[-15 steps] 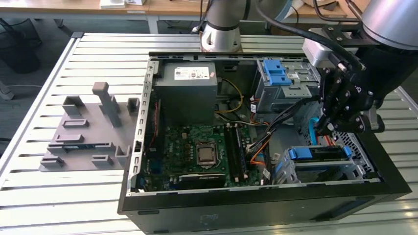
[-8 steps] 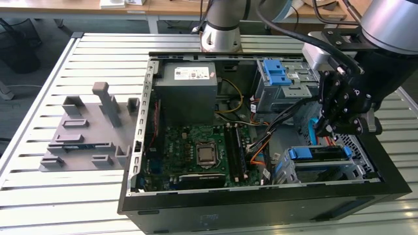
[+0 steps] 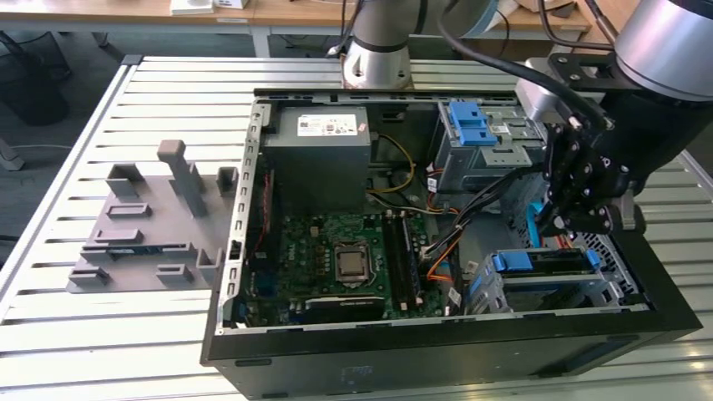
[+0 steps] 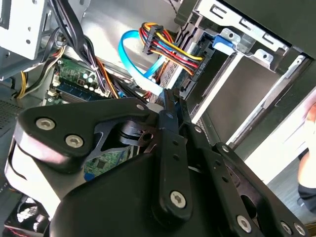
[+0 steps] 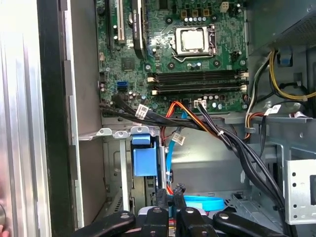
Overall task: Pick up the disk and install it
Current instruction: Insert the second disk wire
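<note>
The disk [image 3: 543,262], edged by its blue bracket, sits in the lower drive bay of the open computer case [image 3: 446,334], at the corner on the exterior view's right, seemingly already slid into place. The gripper [image 3: 570,219] hangs just above it, fingers drawn close together and grasping the blue cable. The case rests on the slatted bench [image 3: 67,334]
</note>
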`<control>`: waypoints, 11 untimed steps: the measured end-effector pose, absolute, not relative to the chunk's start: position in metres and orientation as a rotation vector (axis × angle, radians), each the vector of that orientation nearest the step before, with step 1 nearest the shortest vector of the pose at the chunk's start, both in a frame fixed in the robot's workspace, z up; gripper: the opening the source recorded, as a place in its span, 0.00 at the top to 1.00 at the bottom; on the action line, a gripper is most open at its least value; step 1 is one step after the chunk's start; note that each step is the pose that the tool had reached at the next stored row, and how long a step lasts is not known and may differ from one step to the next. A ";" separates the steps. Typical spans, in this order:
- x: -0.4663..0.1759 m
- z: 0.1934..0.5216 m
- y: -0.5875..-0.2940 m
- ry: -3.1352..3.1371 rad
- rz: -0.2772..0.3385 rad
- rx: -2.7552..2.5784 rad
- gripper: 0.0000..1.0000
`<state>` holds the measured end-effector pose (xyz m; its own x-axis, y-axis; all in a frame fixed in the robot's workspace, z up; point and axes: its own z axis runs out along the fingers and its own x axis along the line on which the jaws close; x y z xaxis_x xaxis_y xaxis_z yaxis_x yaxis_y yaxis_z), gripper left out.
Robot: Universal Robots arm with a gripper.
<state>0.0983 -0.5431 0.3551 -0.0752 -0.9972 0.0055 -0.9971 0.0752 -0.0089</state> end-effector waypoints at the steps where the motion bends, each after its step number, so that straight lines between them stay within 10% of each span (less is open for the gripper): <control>1: 0.098 0.355 -0.544 2.305 -0.016 -2.132 0.84; 11: 0.098 0.348 -0.547 2.318 -0.016 -2.118 0.84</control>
<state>0.0984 -0.5472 0.3479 -0.0900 -0.9959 0.0058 -0.9959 0.0899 -0.0089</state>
